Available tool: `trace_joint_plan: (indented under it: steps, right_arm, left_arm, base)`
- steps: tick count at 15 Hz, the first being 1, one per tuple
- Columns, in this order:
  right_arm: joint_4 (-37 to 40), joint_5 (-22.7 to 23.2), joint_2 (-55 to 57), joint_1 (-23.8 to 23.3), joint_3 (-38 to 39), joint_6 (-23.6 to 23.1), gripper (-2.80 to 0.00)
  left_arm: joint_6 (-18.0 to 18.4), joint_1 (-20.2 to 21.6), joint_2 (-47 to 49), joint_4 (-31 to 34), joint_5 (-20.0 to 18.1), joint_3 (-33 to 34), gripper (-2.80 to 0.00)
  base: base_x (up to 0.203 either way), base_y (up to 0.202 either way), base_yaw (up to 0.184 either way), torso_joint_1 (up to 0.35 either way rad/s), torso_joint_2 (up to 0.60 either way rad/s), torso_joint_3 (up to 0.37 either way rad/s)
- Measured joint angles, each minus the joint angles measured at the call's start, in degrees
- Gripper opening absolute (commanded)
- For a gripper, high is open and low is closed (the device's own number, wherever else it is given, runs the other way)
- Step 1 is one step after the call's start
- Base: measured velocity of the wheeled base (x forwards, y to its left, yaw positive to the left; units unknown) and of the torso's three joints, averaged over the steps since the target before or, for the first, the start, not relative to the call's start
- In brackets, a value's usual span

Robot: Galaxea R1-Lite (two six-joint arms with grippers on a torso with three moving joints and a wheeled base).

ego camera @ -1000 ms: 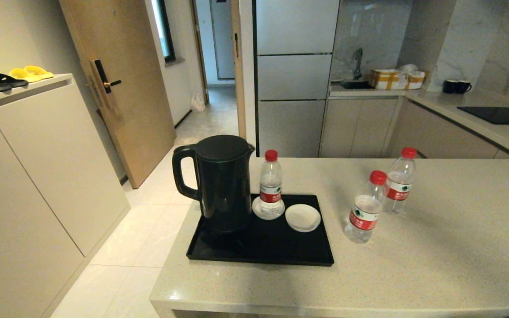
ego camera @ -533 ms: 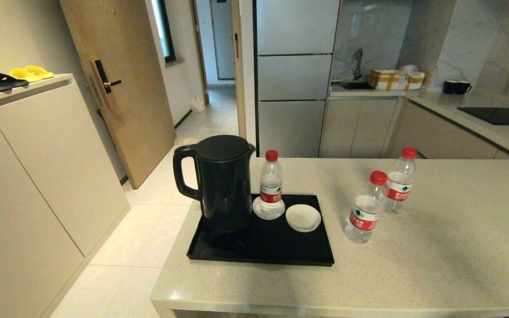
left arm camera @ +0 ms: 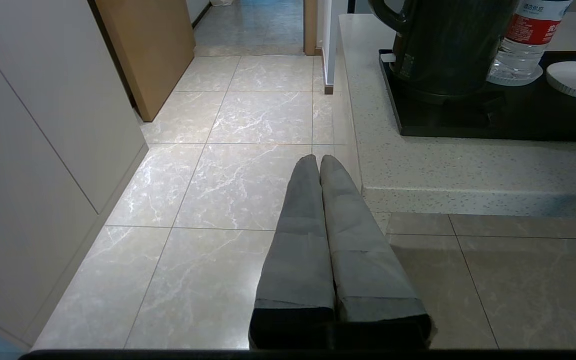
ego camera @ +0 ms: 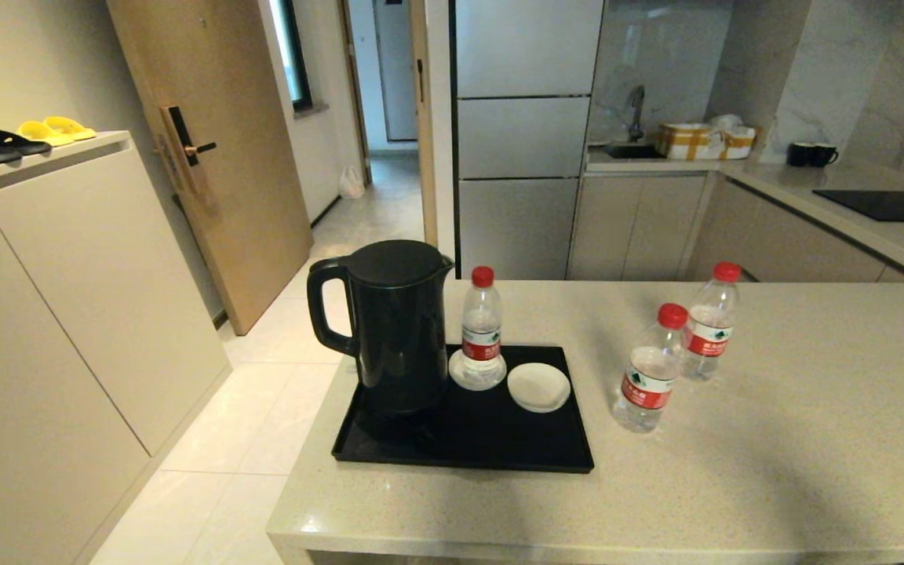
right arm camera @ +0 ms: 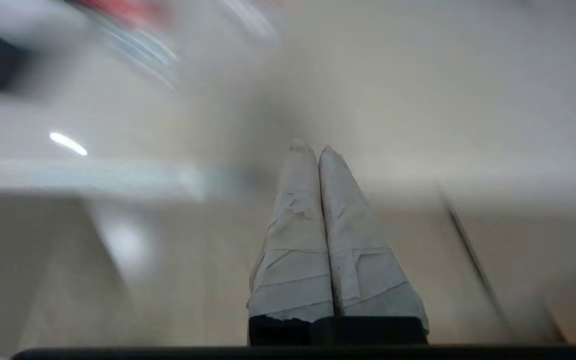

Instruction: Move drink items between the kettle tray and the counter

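Standing on tray: one water bottle [ego camera: 481,329], upright, red cap on, resting on a white saucer [ego camera: 477,372] at the far side of the kettle tray [ego camera: 464,451], just beside the kettle
Bottles on counter: near bottle [ego camera: 648,370] and far bottle [ego camera: 708,323], both upright on the counter [ego camera: 774,471], right of the tray and apart from it; they stand close together, and the head view does not show whether they touch
Kettle: black kettle [ego camera: 393,326] upright on the left half of the tray, lid shut, loop handle turned left
Second saucer: bare white saucer [ego camera: 538,387] on the tray, just right of the bottle's saucer
Tray position: flat on the counter near its left end
Left gripper: left gripper [left arm camera: 317,161] high over the floor tiles [left arm camera: 248,115], off the counter's left front corner, fingers pressed together, holding nothing; outside the head view
Right gripper: right gripper [right arm camera: 314,147] with its taped fingers pressed together, empty; its wrist view is heavily blurred, with a pale surface ahead and a red-and-clear smear that cannot be made out
Background: cabinet [ego camera: 44,259] with slippers [ego camera: 16,137] at left, wooden door [ego camera: 209,149], sink [ego camera: 631,147], two black mugs [ego camera: 811,153], cooktop panel [ego camera: 887,204]
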Motion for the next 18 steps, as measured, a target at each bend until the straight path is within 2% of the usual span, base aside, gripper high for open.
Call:
trace_joint_plan:
  steps: [1,2,4,5,7,8,13,16,18]
  right_arm:
    - [-5.8,4.7,-0.7,0.1,1.4,0.3,-2.8]
    - [-9.9,7.3,-1.3,0.2,2.2,2.9,-2.8]
    - [-9.4,7.1,-1.9,0.2,2.8,9.4,-2.8]
    - [-7.9,7.0,-2.1,0.2,2.9,10.5,-2.8]
    - [-8.3,8.0,-2.2,0.2,3.0,5.8,-2.8]
    - [-8.4,8.3,-2.2,0.2,3.0,5.0,-2.8]
    - [-8.0,8.2,-2.2,0.2,3.1,7.1,-2.8]
    - [-8.3,7.1,-2.2,0.2,3.1,11.1,-2.8]
    - [-8.3,7.0,-2.2,0.2,3.1,11.4,-2.8]
  left_arm:
    - [0.0,0.0,0.0,0.0,0.0,0.0,-2.8]
    - [0.0,0.0,0.0,0.0,0.0,0.0,-2.8]
    - [0.0,0.0,0.0,0.0,0.0,0.0,-2.8]
    - [0.0,0.0,0.0,0.0,0.0,0.0,-2.8]
    - [0.0,0.0,0.0,0.0,0.0,0.0,-2.8]
    - [0.0,0.0,0.0,0.0,0.0,0.0,-2.8]
    - [0.0,0.0,0.0,0.0,0.0,0.0,-2.8]
    - [0.0,0.0,0.0,0.0,0.0,0.0,-2.8]
    - [0.0,0.0,0.0,0.0,0.0,0.0,-2.8]
  base:
    - [0.0,0.0,0.0,0.0,0.0,0.0]
    - [0.0,0.0,0.0,0.0,0.0,0.0]
    - [0.0,0.0,0.0,0.0,0.0,0.0]
    - [0.0,0.0,0.0,0.0,0.0,0.0]
    - [0.0,0.0,0.0,0.0,0.0,0.0]
    - [0.0,0.0,0.0,0.0,0.0,0.0]
    - [0.0,0.0,0.0,0.0,0.0,0.0]
    - [0.0,0.0,0.0,0.0,0.0,0.0]
    - [0.0,0.0,0.0,0.0,0.0,0.0]
